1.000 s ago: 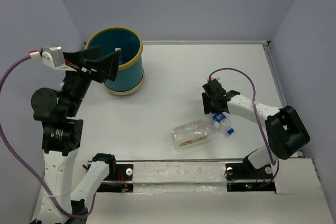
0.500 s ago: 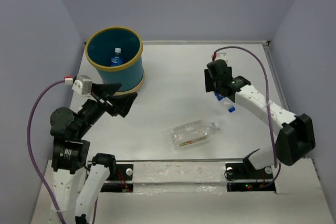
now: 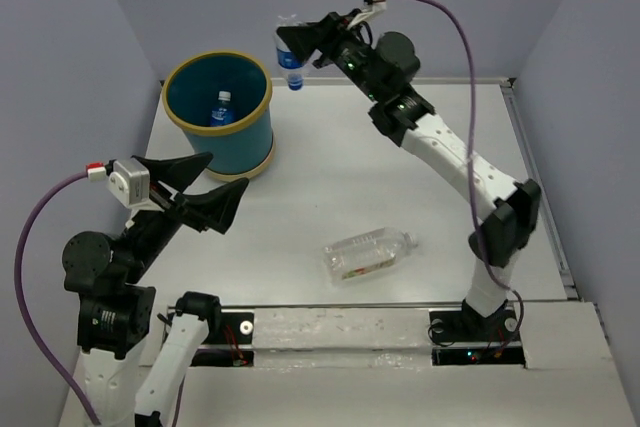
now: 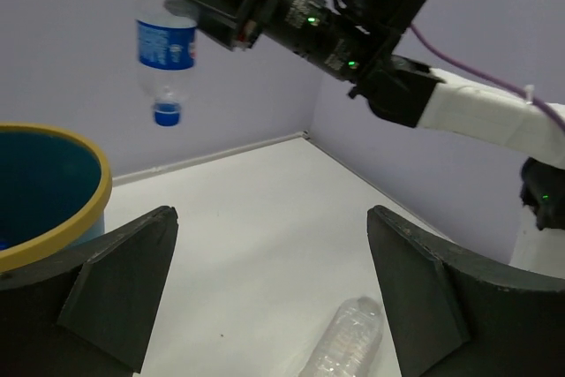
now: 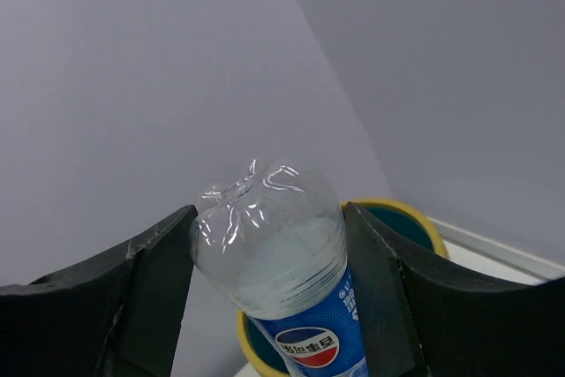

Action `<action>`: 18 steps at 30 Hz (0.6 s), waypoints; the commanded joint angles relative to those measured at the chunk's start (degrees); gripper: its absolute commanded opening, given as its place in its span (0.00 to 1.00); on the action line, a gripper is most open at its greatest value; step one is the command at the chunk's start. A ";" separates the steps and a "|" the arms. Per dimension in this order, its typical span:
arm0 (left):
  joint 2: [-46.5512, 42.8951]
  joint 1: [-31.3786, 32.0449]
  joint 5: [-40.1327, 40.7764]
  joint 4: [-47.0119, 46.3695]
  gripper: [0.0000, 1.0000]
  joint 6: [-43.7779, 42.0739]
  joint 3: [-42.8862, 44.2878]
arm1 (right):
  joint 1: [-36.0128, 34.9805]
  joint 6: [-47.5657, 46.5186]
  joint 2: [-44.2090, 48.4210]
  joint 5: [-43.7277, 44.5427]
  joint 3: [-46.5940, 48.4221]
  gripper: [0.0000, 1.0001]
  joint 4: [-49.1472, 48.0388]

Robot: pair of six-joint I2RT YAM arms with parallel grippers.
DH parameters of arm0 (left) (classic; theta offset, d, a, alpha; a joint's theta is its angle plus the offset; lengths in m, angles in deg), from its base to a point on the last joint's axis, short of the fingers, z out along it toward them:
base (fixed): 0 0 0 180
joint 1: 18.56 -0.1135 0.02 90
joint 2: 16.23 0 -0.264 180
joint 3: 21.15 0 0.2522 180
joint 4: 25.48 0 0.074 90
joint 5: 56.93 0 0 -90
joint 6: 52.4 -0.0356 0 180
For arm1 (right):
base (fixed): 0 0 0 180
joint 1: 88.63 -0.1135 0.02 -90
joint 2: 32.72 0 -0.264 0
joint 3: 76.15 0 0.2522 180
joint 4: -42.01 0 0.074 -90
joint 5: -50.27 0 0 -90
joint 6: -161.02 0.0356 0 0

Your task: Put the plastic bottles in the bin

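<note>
My right gripper (image 3: 292, 44) is shut on a small clear bottle with a blue label (image 3: 288, 55), held cap down, high in the air to the right of the teal bin (image 3: 243, 142). The same bottle shows in the right wrist view (image 5: 287, 271) and the left wrist view (image 4: 165, 46). One white-capped bottle (image 3: 221, 108) lies inside the bin. A larger clear bottle with a red-green label (image 3: 368, 253) lies on its side on the table, also in the left wrist view (image 4: 346, 339). My left gripper (image 3: 205, 187) is open and empty, left of the large bottle, below the bin.
The table (image 3: 400, 147) is white, with a raised edge at the back and right. Purple walls close the space on three sides. The bin's yellow rim shows in the left wrist view (image 4: 84, 218) and the right wrist view (image 5: 415, 218).
My right arm lifted the small blue-label bottle from the right side of the table and swung it up and left toward the bin. My left gripper drew away from the bin, leaving a bottle inside.
</note>
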State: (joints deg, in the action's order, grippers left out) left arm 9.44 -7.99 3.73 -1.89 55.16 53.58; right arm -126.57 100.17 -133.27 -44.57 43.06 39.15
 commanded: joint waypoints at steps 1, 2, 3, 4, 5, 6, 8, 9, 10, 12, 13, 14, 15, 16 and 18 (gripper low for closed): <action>-0.97 0.68 0.51 0.19 0.99 -0.69 -1.12 | -2.50 8.20 -16.93 -6.49 17.56 0.43 -12.47; -1.23 0.77 1.04 0.46 0.99 -1.12 -0.94 | -2.50 10.12 -19.92 -6.84 21.43 0.43 -13.25; -1.41 1.03 1.56 1.15 0.99 -1.30 -0.85 | -3.19 10.75 -25.69 -6.59 28.77 0.43 -13.70; -1.41 1.64 2.00 1.34 0.99 -1.56 -0.59 | -3.90 11.02 -28.44 -6.24 32.76 0.44 -13.44; -1.41 2.00 2.01 1.51 0.99 -1.65 -0.59 | -3.90 11.11 -31.25 -5.88 36.89 0.44 -12.74; -1.41 2.17 1.92 1.95 0.99 -1.91 -0.50 | -4.43 11.37 -36.33 -5.01 44.42 0.44 -11.69; -1.41 2.79 1.92 2.04 0.99 -2.27 -0.59 | -4.43 12.94 -39.62 -3.69 47.82 0.44 -12.20; -1.33 2.88 1.92 2.13 0.99 -2.44 -0.76 | -4.95 13.13 -40.24 -3.51 47.83 0.45 -12.12; -1.33 3.05 2.10 2.56 0.99 -2.97 -0.85 | -4.96 12.69 -39.90 -3.51 45.14 0.53 -12.29; -1.50 3.32 2.54 2.83 0.99 -3.32 -1.47 | -4.96 10.59 -38.49 -4.03 41.35 0.68 -11.86; -1.59 3.41 2.45 2.74 0.99 -3.41 -1.90 | -4.96 9.97 -37.53 -4.12 39.50 0.86 -11.77; -1.59 3.41 2.71 2.74 0.99 -3.32 -2.60 | -4.96 9.01 -36.13 -4.30 36.96 0.91 -11.59; -1.41 3.41 2.54 2.66 0.99 -3.15 -2.96 | -4.96 8.30 -35.51 -4.82 36.67 0.92 -11.16; -1.41 3.41 2.28 2.48 0.99 -3.06 -3.31 | -4.96 7.51 -34.98 -4.91 37.28 0.93 -10.02; -0.80 3.49 0.52 1.87 0.99 -2.01 -4.10 | -4.96 5.15 -33.58 -5.26 39.91 0.94 -6.76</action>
State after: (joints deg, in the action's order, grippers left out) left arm 8.28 -4.96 6.31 1.47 52.86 50.72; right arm -131.09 109.48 -173.60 -48.79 79.87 33.11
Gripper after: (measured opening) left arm 0.989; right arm 0.935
